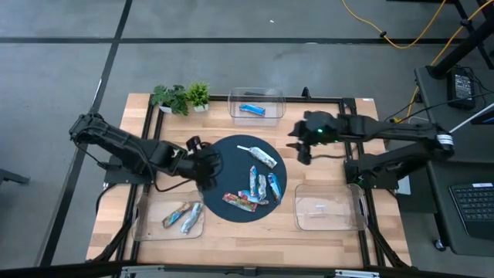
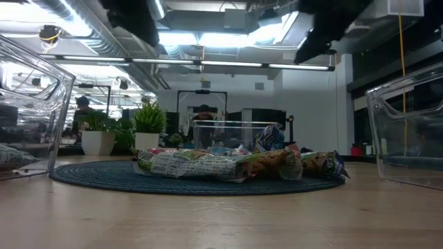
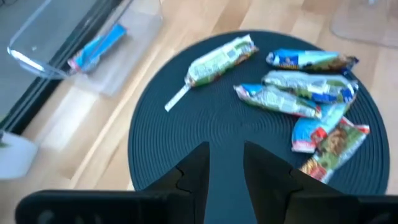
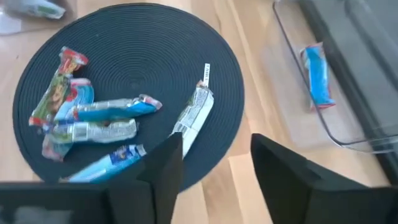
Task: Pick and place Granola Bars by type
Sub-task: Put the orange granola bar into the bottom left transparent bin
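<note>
bars (image 2: 239, 164) lie heaped on our mat (image 1: 231, 158); left gripper (image 3: 225, 163) hovers at its edge, fingers slightly apart, empty; right gripper (image 4: 214, 163) hangs spread, empty, beside it; we risk pinching two overlapping bars together.

Dark navy round mat (image 1: 231, 158) with a concentric ribbed weave on a light wood-grain table (image 1: 255, 232). Granola Bars (image 1: 256, 187) on the mat: silver-white with green print, blue with white, one red-orange-green; the bar in the clear far bin (image 1: 257, 104) is blue with a red edge. Both arms black; plants (image 1: 179, 97) green in white pots.
</note>
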{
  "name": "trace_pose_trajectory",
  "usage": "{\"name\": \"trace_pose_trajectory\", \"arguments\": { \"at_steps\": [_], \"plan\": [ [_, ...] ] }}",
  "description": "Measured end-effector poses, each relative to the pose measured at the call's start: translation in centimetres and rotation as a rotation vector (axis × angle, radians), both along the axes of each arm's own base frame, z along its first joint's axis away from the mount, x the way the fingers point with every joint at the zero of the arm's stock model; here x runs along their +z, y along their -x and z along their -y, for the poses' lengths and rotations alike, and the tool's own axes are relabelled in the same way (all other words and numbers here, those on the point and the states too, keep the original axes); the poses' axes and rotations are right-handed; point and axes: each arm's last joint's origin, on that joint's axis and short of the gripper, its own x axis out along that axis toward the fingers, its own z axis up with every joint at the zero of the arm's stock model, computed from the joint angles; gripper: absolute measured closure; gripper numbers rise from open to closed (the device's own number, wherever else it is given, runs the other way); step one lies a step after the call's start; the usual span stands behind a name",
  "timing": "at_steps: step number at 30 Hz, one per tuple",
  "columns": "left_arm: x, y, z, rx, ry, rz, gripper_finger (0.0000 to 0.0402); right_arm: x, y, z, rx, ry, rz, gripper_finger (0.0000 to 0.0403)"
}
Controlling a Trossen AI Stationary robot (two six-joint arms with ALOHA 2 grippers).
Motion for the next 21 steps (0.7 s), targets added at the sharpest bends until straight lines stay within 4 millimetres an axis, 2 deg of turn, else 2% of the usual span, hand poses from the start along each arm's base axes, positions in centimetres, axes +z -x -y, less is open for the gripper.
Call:
{"name": "trace_pose_trajectory", "arguments": {
  "at_steps": [4, 8, 21],
  "plan": [
    [0.2, -0.4, -0.3, -0.002, -0.006, 0.025, 0.0313, -0.5, -2.6, 0.5, -0.049, -0.05, -0.05, 0.0188],
    [0.3, -0.5, -0.3, -0.002, -0.006, 0.038, 0.0313, -1.7, -4.5, 0.8, -0.111, -0.112, -0.102, 0.0185],
    [1.2, 0.2, -0.6, 0.035, -0.049, 0.088, 0.0313, -7.9, -8.3, 1.2, -0.195, -0.22, -0.305, 0.0185]
  ]
}}
